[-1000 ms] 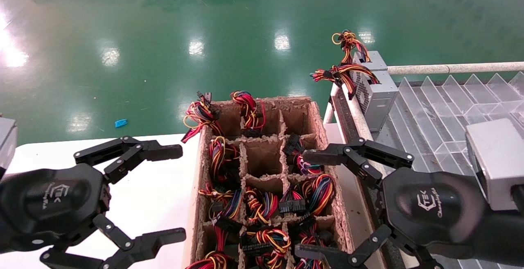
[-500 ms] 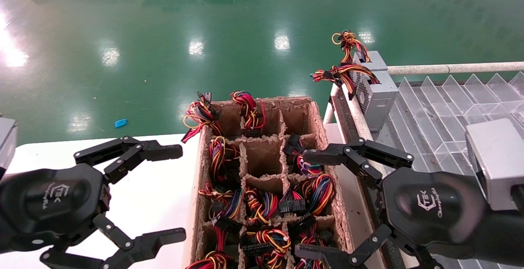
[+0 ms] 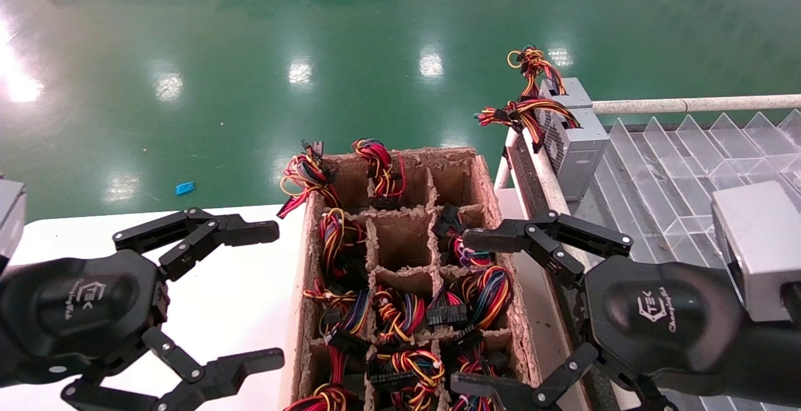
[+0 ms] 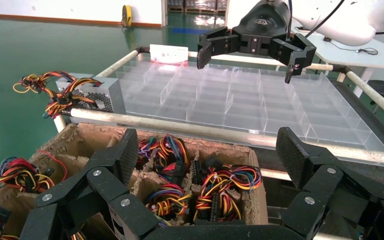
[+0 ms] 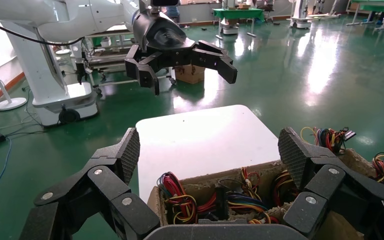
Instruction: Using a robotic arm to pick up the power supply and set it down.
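Meanwhile both spread grippers, left gripper point(image 3: 253, 292) and right gripper point(image 3: 475, 311), flank the wire-filled carton point(image 3: 482, 179).

The left pincer point(image 3: 269, 295) is held low on the robot's left, its black linkage fingers point(image 3: 247, 233) spread wide apart and nothing gripped between them. The right pincer point(image 3: 469, 314) is held low on the robot's right, likewise spread wide and empty. Both rounded black palms are turned upward toward the head camera, with a silver-grey wrist block point(image 3: 760, 248) seen behind the right one.
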Controlling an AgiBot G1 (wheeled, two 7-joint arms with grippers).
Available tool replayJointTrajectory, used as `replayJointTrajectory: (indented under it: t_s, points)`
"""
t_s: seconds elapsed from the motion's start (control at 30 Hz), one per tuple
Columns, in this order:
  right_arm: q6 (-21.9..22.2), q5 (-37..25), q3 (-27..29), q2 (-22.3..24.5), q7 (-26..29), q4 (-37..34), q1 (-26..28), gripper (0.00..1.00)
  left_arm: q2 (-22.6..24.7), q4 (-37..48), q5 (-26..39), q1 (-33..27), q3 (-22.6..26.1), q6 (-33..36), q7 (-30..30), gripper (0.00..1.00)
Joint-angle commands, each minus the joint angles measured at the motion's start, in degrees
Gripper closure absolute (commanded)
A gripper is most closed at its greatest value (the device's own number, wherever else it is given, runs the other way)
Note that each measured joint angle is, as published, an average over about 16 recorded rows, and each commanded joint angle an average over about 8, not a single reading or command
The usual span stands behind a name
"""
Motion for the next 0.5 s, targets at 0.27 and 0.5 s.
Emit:
replayJointTrajectory:
  t_s: [0.27, 0.5]
  points:
    - [0.0, 0.0, 0.0, 0.0, 0.0, 0.0, 0.0, 0.00, 0.0, 0.0, 0.0, 0.0, 0.0, 0.0, 0.0, 0.00]
    - [0.0, 0.0, 0.0, 0.0, 0.0, 0.0, 0.0, 0.00, 0.0, 0.0, 0.0, 0.0, 0.0, 0.0, 0.0, 0.00]
